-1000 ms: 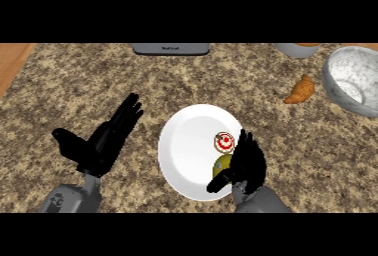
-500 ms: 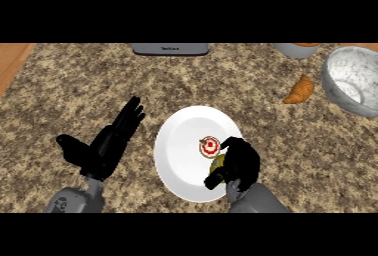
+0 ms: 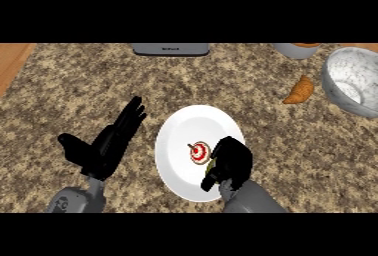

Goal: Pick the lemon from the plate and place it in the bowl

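While curled, the right hand [image 3: 230, 161] grips the lemon [image 3: 212, 165].

The right hand [image 3: 230, 162] curls over the lemon [image 3: 212, 164] on the white plate [image 3: 184, 125]. The left hand [image 3: 107, 142] rests open beside the plate.

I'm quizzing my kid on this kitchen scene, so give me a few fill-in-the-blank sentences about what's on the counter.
1. The right robot hand is curled over the white ____.
2. The croissant lies on the counter just left of the ____.
3. The left robot hand rests open, to the ____ of the plate.

Missing words: plate; bowl; left
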Robot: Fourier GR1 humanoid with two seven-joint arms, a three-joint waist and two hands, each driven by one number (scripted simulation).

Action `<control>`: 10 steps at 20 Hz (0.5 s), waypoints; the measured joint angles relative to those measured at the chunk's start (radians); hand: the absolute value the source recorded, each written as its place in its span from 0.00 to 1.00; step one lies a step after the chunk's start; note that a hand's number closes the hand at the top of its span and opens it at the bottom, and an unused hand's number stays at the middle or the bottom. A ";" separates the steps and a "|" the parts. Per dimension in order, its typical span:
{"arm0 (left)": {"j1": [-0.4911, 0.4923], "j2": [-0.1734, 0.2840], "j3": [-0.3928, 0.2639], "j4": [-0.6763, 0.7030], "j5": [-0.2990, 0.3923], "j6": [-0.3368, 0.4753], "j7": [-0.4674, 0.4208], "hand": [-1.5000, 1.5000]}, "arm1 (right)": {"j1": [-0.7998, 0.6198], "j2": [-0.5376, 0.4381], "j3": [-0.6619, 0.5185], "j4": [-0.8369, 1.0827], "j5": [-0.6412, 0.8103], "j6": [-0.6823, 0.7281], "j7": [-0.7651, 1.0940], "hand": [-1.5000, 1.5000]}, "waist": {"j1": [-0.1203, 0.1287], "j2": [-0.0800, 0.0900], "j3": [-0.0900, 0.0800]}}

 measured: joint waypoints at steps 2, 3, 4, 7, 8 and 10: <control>0.005 -0.001 0.002 0.004 -0.003 -0.002 -0.007 0.50 | -0.009 0.001 0.002 0.005 0.014 0.001 0.001 1.00 | -0.001 -0.001 0.000; 0.007 -0.001 0.005 0.004 -0.003 -0.004 -0.010 0.50 | -0.018 0.002 -0.006 0.017 0.023 0.006 -0.004 1.00 | -0.002 -0.001 0.000; 0.014 0.006 0.012 -0.003 0.002 -0.011 -0.007 0.50 | -0.028 -0.008 -0.023 0.022 0.018 0.016 -0.022 1.00 | -0.002 0.000 0.001; 0.008 0.010 0.026 0.006 0.002 -0.015 -0.009 0.50 | -0.056 -0.110 -0.070 0.037 -0.045 0.088 -0.150 1.00 | -0.004 0.003 0.004; 0.006 0.010 0.023 0.006 0.000 -0.014 -0.004 0.50 | -0.061 -0.159 -0.081 0.044 -0.067 0.121 -0.208 1.00 | -0.004 0.005 0.005; -0.002 0.009 0.032 0.008 0.000 -0.013 -0.002 0.50 | -0.083 -0.244 -0.105 0.054 -0.095 0.181 -0.291 1.00 | -0.006 0.007 0.006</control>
